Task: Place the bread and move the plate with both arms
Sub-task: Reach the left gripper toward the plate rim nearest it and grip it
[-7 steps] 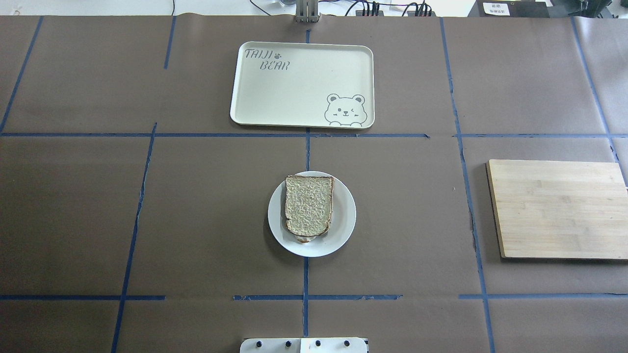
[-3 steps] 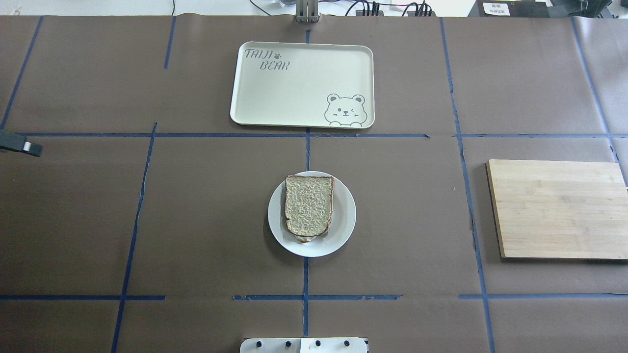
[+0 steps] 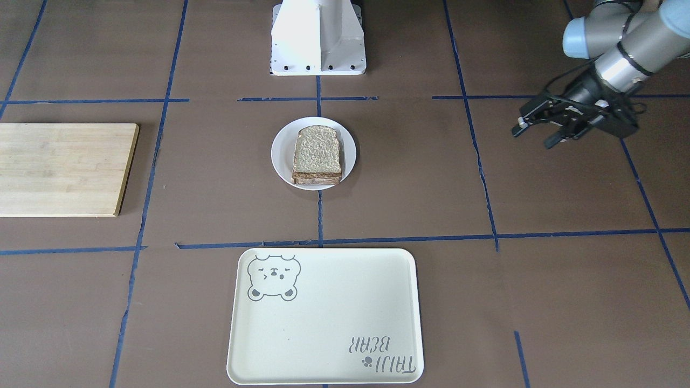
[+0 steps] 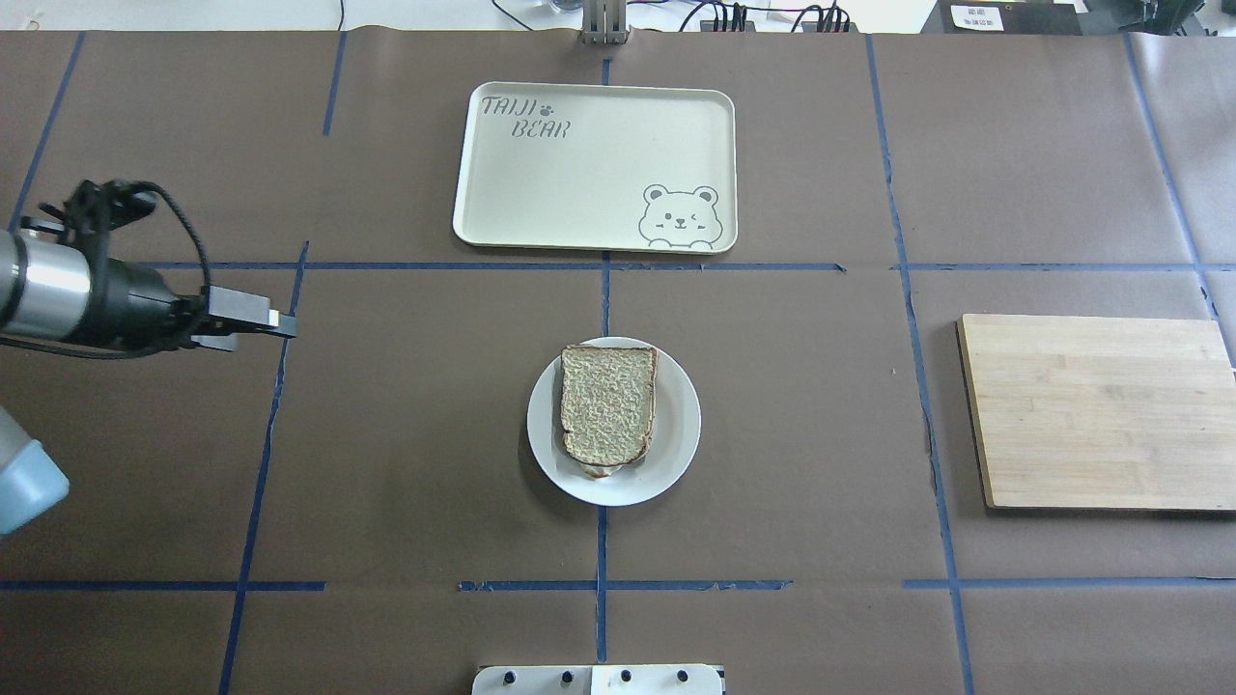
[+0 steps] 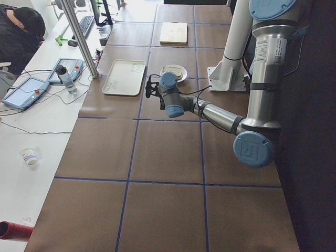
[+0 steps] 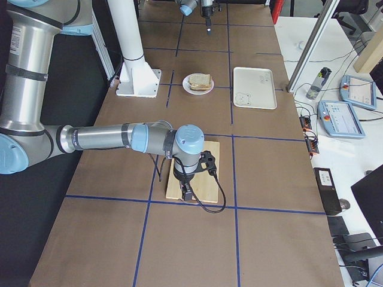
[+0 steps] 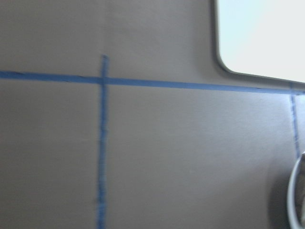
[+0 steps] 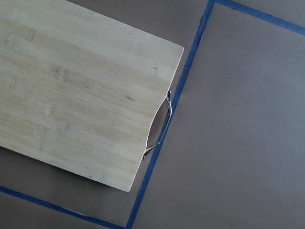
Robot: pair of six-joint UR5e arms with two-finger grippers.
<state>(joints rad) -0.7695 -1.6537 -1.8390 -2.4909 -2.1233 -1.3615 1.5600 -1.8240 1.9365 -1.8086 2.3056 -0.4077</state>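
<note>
- The bread (image 4: 606, 413) lies on the plate (image 4: 678, 454) and covers a lower layer. Only that layer's edge peeks out, and what it is cannot be made out.
- The left wrist view is blurred, showing just a sliver of the plate's rim and a cut-off corner of the tray (image 4: 594, 164).
- The right end effector (image 6: 187, 194) hangs over the cutting board (image 4: 1096, 410), well to the plate's right. It is released, fingers apart.
- The left end effector (image 3: 532, 137) is released, fingers apart, above the counter (image 4: 406, 434) well to the plate's left.
- A second ago it was outside the overhead view and has since reached in. The bread and plate have not moved.
</note>
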